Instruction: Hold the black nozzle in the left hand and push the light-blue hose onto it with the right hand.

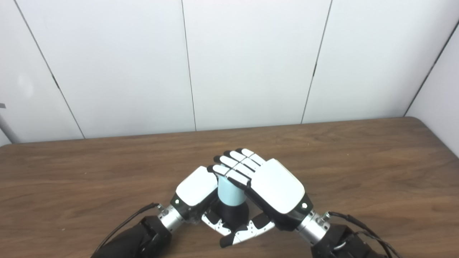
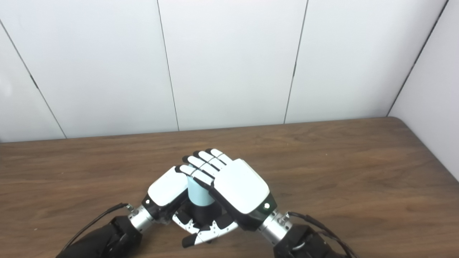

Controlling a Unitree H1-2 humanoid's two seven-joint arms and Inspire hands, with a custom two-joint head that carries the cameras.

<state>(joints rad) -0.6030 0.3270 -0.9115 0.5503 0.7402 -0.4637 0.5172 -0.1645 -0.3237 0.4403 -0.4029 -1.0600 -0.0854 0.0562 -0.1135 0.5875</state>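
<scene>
Two hands meet at the near middle of the brown wooden table [image 1: 358,161], knuckles up, forming a tent shape. Left hand [image 1: 195,188] comes in from lower left, white back plate facing the camera, fingers curled down and out of sight; it sits against the left side of the hose. Right hand [image 1: 272,188] comes in from lower right, its fingers [image 1: 235,163] stretched forward and to the left, lying over the top of the light-blue hose [image 1: 229,195] and partly over the left hand. Hose stands roughly upright between the two palms, only a short pale blue cylinder visible. Just below it, touching, is the black nozzle [image 1: 235,215], dark and mostly hidden between the thumbs at the near edge. Hose end appears seated on the nozzle, joint not clearly visible. Left hand seems wrapped on the nozzle, right hand closed on the hose. White panel wall [image 1: 251,61] behind the table.
</scene>
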